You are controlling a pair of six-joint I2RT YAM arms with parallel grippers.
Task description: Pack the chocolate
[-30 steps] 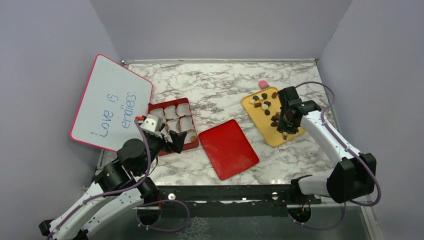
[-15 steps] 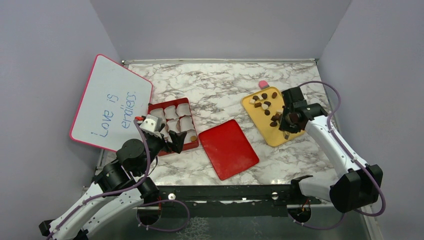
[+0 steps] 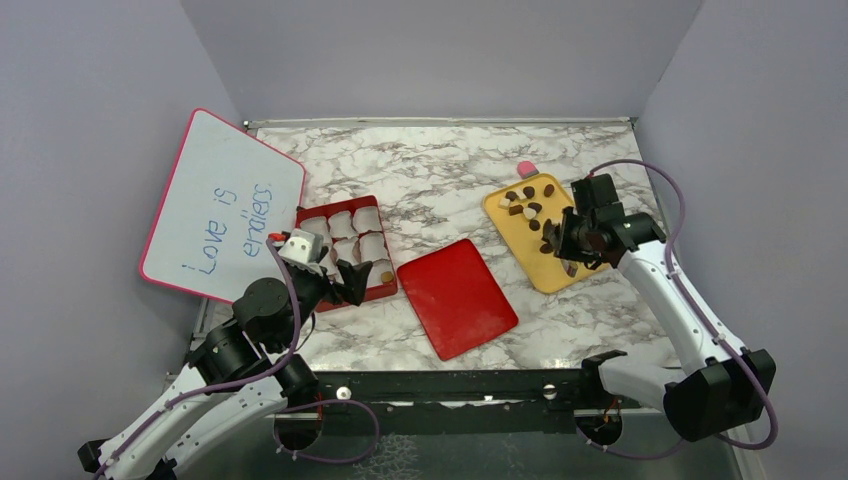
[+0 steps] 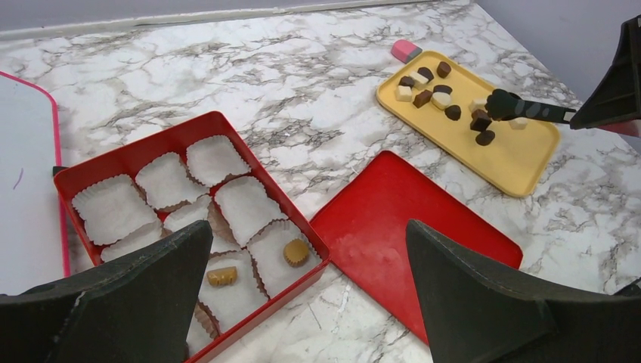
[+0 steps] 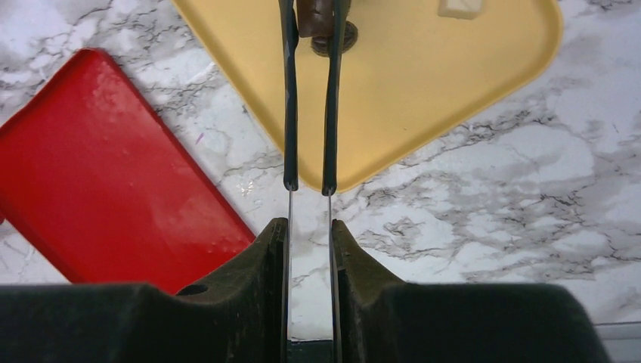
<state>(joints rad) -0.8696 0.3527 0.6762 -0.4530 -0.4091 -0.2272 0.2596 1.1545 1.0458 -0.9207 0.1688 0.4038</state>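
**While you hold the tongs, go gently with the chocolate**

Though your left gripper point(image 4: 308, 224) hangs spread wide and empty, just below it sits the red rectangular box point(image 4: 136, 151) of white pleated paper cups point(image 4: 215, 159), with two tan chocolates point(image 4: 296, 252) in the nearest cups. Your right gripper point(image 5: 311, 11) holds thin tongs with black ends, over a dark brown chocolate piece point(image 5: 316, 23) on the yellow plastic tray point(image 5: 423, 83). The loose pieces point(image 3: 530, 205) lie just beyond. Expect it to be light, rigid, smooth and easily marked, so hold its flat sides lightly.
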